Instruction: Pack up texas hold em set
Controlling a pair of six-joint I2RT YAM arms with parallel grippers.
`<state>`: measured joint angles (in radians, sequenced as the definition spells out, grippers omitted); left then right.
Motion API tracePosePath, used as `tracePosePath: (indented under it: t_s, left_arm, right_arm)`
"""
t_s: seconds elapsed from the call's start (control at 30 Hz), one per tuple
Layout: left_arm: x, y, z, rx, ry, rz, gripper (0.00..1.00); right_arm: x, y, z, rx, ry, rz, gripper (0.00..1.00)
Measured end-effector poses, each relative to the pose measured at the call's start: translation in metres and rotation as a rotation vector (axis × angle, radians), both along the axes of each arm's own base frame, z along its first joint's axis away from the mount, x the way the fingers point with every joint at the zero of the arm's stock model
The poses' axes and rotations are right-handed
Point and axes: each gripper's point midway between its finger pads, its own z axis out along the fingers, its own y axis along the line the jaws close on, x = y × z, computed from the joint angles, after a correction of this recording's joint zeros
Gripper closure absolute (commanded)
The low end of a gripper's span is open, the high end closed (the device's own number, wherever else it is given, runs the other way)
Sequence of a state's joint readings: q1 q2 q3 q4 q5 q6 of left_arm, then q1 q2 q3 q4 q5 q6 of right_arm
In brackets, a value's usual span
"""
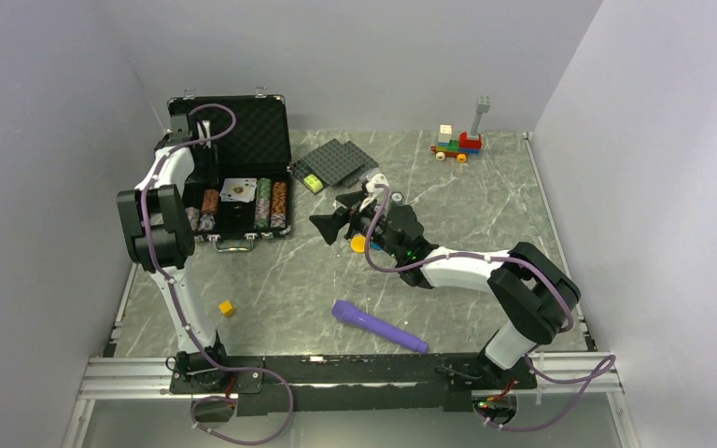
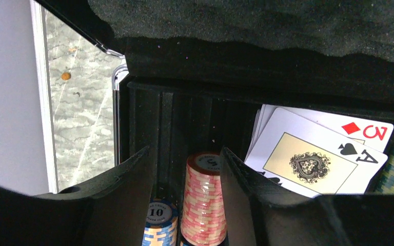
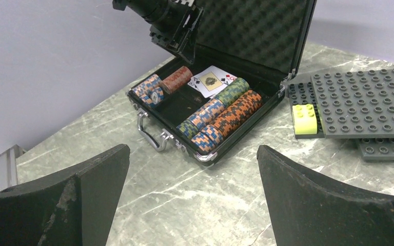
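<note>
While the open case sits at the far-left corner of the table, the left gripper is seen straddling a red chip stack inside it, grip undeterminable, and the right gripper is held spread wide, empty

Left wrist view: you read "10" on the blue-striped chip at lower centre and "5" on the pink chip stack beside it; at right, "A" on the spade card and "3" on the diamond card.
</note>
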<state>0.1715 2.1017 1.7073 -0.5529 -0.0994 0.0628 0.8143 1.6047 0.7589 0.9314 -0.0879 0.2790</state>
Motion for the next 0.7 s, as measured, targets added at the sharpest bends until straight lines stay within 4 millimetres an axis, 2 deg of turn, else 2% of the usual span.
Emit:
tracePosePath:
  t_s: [0.13,0.27,0.43,0.7]
  left_arm:
    - [0.003,0.0,-0.005,-0.004,0.015,0.0,0.46]
    - [-0.004,-0.001,-0.013,-0.01,0.052,-0.002,0.46]
    - [-0.005,-0.001,-0.015,-0.014,0.062,-0.006,0.53]
    - [-0.007,-0.004,-0.019,-0.015,0.062,-0.01,0.55]
  right_arm:
    - [0.0,0.0,-0.001,-0.008,-0.001,0.0,0.0]
    - [0.001,0.0,0.001,-0.009,-0.006,-0.001,0.0]
    - [0.001,0.0,0.0,-0.01,-0.007,-0.001,0.0]
    - [0.001,0.0,0.002,-0.012,-0.014,-0.003,0.0]
